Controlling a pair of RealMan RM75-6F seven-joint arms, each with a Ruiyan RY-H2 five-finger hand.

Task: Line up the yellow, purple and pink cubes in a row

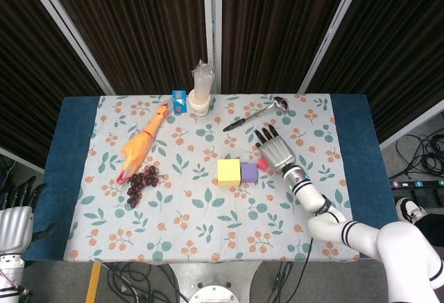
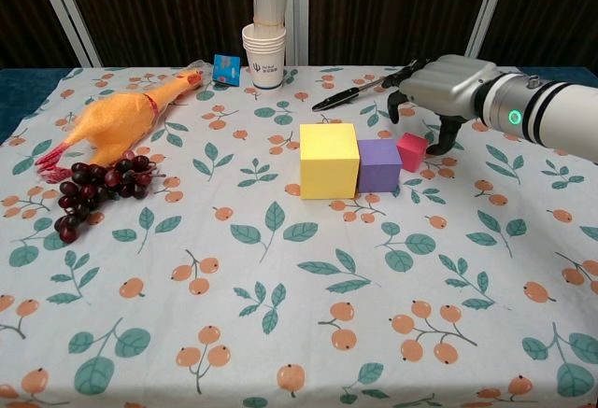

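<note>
The left hand (image 1: 15,223) sits off the table's near-left corner at the edge of the head view, palm down and dark fingers (image 1: 21,192) apart, holding nothing; the chest view does not show it. On the leaf-and-berry cloth (image 2: 280,333), the rubber chicken (image 2: 117,119) lies at the left with its head toward the far side, and a bunch of dark grapes (image 2: 93,189) touches its tail end. Further back sits a small blue box (image 2: 225,68), and just beside it a stack of paper cups (image 2: 264,53) with a tall sleeve of cups rising out of it. In the middle of the cloth the yellow cube (image 2: 328,160) stands against the purple cube (image 2: 379,164), their sides touching. The pink cube (image 2: 411,151), the smallest, sits at the purple one's right, turned a little off square and slightly further back, so the row is not quite straight. Behind the cubes a dark-handled spoon (image 1: 255,116) lies slantwise. The right hand (image 2: 447,86) hovers over the pink cube, palm down, fingers spread and hanging; in the chest view the thumb (image 2: 444,137) points down just right of the cube, while other fingertips (image 2: 394,105) hang behind it. Whether any finger touches the cube I cannot tell; nothing is gripped.
</note>
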